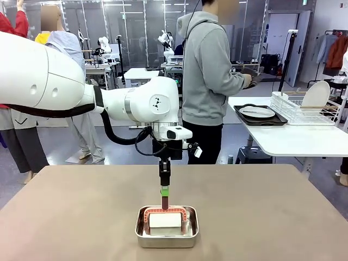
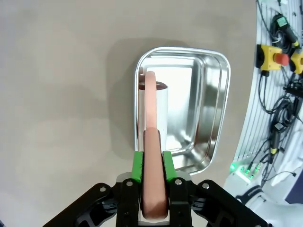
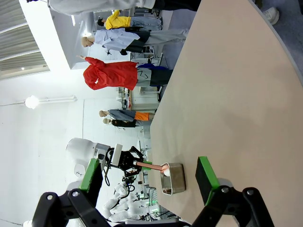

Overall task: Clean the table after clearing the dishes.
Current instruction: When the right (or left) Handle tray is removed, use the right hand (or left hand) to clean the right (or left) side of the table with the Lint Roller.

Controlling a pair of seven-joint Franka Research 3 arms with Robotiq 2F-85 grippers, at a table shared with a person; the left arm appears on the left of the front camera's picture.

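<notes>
Two tools at one tabletop (image 1: 272,206): left tool (image 1: 165,191) clamped narrow on the salmon handle (image 2: 152,104) of a white roller (image 1: 165,220) lying in the steel pan (image 1: 166,238); right tool (image 3: 147,170) spread wide, holding nothing. One white plate (image 1: 257,112) rests on its dark tray (image 1: 242,118) on the white side table (image 1: 293,138), beyond the tabletop.
</notes>
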